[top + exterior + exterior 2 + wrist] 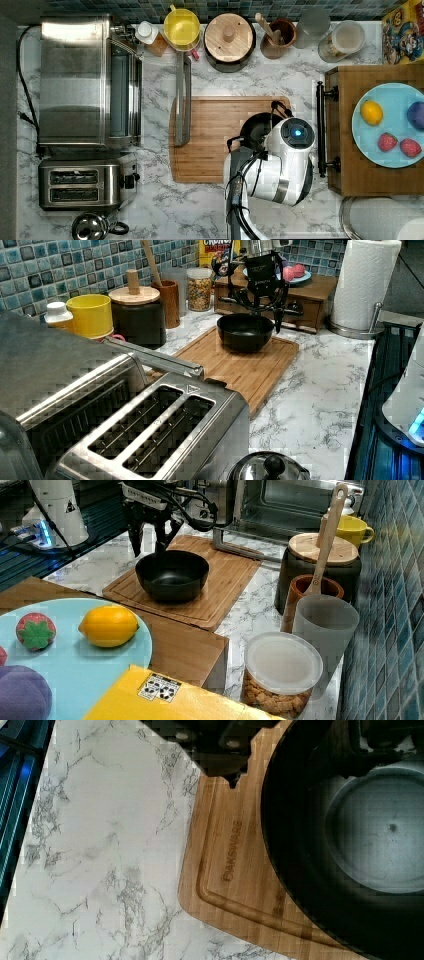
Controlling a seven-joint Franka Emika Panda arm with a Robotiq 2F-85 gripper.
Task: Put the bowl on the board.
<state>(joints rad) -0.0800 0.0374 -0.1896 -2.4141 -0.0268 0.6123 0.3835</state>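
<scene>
One bowl: we see it on the board, frame centre.
End effector: released, fingers clear of its rim.

Even indoor light, blocky compression artefacts, glare on toaster

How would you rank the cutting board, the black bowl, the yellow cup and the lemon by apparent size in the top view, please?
1. cutting board
2. yellow cup and black bowl: unsure, since the arm covers part of the bowl
3. lemon
</scene>
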